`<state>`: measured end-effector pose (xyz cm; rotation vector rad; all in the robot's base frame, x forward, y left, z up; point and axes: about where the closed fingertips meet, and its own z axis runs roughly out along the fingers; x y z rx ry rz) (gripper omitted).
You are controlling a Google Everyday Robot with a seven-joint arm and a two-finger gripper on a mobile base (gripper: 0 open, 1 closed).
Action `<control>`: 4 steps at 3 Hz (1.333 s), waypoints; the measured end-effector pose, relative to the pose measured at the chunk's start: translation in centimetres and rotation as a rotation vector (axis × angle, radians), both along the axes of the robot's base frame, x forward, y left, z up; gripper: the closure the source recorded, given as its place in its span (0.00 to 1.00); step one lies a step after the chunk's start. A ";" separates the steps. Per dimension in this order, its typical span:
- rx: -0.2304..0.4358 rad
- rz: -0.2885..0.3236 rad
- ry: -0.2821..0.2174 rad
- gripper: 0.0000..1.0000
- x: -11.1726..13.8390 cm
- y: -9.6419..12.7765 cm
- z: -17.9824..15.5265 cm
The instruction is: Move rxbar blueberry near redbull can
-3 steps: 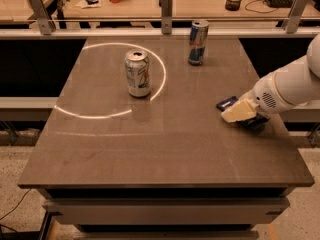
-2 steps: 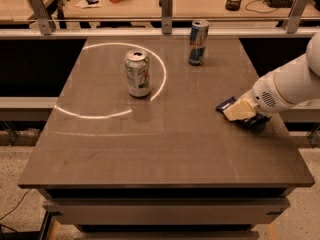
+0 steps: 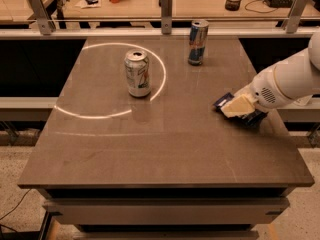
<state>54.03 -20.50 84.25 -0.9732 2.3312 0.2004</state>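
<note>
The rxbar blueberry point(image 3: 224, 101), a flat dark blue bar, is held in my gripper, just over the right side of the brown table point(image 3: 165, 149). It is mostly covered by my gripper point(image 3: 239, 106), which reaches in from the right on a white arm and holds it between its fingers. Only the bar's dark ends show on either side of the gripper. The redbull can point(image 3: 198, 43), slim and blue-and-silver, stands upright at the back of the table, well behind and to the left of the bar.
A wider white-silver can with green markings point(image 3: 137, 74) stands upright at the back left, inside a bright ring of light on the tabletop. A rail with metal posts point(image 3: 166, 5) runs behind the table. The table's right edge is close to the gripper.
</note>
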 end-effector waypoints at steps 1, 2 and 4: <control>0.023 0.083 -0.060 1.00 1.5 3.0 2.1; 0.052 0.136 -0.092 1.00 2.5 5.4 3.3; 0.252 0.201 -0.084 1.00 3.9 10.4 3.4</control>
